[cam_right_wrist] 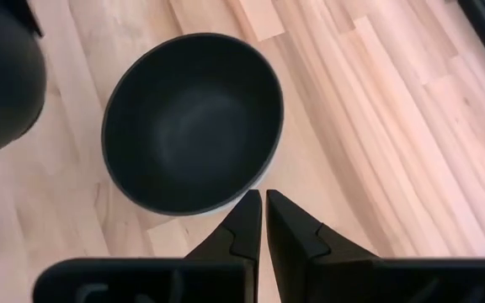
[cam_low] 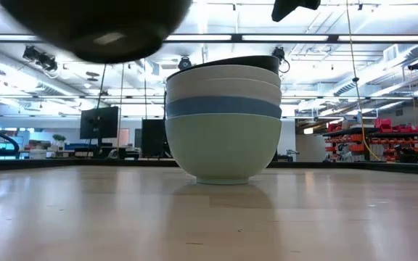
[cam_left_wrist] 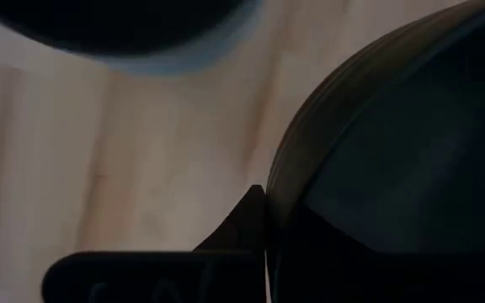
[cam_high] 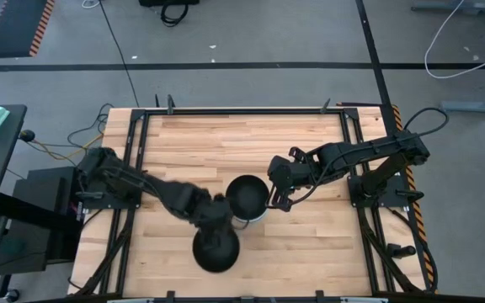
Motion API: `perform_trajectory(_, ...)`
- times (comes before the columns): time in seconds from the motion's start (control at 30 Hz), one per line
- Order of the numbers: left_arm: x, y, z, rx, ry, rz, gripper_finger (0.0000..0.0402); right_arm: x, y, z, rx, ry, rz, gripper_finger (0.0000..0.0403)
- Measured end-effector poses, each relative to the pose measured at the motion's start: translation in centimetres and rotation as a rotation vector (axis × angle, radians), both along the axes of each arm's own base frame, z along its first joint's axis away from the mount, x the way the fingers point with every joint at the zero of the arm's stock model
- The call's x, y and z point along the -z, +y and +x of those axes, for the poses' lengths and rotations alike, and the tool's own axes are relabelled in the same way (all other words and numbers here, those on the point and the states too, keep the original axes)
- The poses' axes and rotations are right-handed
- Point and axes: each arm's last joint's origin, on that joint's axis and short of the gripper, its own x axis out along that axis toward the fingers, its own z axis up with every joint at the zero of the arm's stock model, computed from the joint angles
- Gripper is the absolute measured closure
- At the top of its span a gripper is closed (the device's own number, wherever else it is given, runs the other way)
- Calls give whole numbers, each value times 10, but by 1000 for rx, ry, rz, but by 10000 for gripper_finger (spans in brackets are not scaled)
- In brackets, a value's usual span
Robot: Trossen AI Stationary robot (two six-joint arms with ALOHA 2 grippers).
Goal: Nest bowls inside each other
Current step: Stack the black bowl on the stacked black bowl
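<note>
A stack of bowls (cam_low: 223, 123) stands at the table's middle: pale mint green at the bottom, then blue, two white, and a black bowl (cam_right_wrist: 194, 122) on top. A second black bowl (cam_high: 215, 249) hangs in the air near the table's near edge, left of the stack and close to the low camera (cam_low: 100, 29). My left gripper (cam_high: 217, 227) is shut on it. My right gripper (cam_high: 280, 199) hovers shut just to the right of the stack's top bowl, above its rim (cam_right_wrist: 263, 215), touching nothing. My left gripper holds the second black bowl by its rim (cam_left_wrist: 280, 194). One finger (cam_left_wrist: 251, 223) lies against the outside of the wall; the other is hidden in the dark inside of the bowl. The bowl is lifted clear of the table, its mouth upward.
Bare wooden table top (cam_high: 226, 143) lies all around the stack, bounded by a black metal frame (cam_high: 242, 110). The two arm bases stand at the table's left and right sides. Beyond the table, the low view shows a workshop with monitors and shelves.
</note>
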Motion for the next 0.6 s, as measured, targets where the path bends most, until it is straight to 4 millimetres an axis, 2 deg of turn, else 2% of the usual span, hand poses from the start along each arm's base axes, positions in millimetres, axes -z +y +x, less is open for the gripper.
perform_trajectory(0.2, -24, 42, 1, -102, -100, 1, 391, 0, -1, 0, 7, -5, -22, 373)
perform_trajectory(0.33, -38, 68, 11, -137, -177, 3, 391, 0, -1, 0, 15, -9, -38, 373)
perform_trajectory(0.6, -58, 107, 26, -184, -289, 17, 391, 0, 3, -1, 25, -17, -38, 373)
